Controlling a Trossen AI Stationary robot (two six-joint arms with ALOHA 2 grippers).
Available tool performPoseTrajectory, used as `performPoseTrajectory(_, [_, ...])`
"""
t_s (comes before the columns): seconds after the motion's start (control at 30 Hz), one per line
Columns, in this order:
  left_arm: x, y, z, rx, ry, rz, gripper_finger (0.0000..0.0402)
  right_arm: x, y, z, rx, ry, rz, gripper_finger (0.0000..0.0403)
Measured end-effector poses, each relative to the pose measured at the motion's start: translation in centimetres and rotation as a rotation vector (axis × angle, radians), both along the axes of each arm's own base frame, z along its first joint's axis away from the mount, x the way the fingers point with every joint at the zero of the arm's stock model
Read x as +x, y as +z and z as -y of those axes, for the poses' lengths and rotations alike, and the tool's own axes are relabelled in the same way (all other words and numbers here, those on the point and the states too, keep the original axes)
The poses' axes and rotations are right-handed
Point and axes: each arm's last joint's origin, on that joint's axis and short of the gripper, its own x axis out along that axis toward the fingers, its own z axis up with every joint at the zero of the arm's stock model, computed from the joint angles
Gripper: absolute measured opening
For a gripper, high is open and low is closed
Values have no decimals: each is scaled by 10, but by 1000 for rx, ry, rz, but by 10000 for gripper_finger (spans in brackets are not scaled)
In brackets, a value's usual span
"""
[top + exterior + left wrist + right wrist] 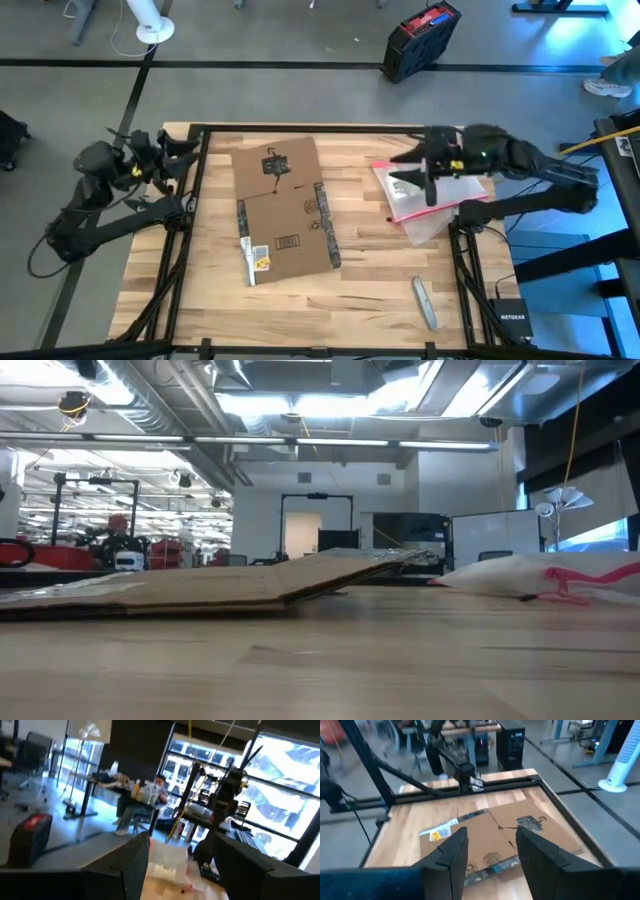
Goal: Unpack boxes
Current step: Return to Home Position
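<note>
The brown cardboard box [285, 210] lies flattened on the middle of the wooden table, with black tape strips and a white label on it. In the low view its right part [350, 568] rises a little off the table. My left gripper [190, 155] hovers open over the table's far left corner and points toward the right side. My right gripper [398, 170] hovers open over the table's right side, above a clear pouch, and points toward the box [515, 835]. Nothing is between either pair of fingers.
A clear plastic pouch with a pink-red edge [420, 200] lies on the table's right side under my right gripper. A grey utility knife [425, 303] lies near the front right. A black and red case [420, 40] stands on the floor beyond the table.
</note>
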Motion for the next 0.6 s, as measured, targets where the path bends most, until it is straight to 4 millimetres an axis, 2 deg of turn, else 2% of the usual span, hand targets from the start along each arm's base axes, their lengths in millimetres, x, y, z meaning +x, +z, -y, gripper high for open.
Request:
performPoseTrajectory(0.2, [8, -37, -6, -42, 19, -48, 205, -14, -57, -1, 76, -33, 138, 160])
performPoseTrajectory(0.4, [12, -63, -8, -46, 38, 18, 205, -13, -110, 1, 71, -99, 47, 160])
performPoseTrajectory(0.6, [19, -91, -14, -84, 58, 14, 205, -14, -129, 3, 54, -153, 134, 160])
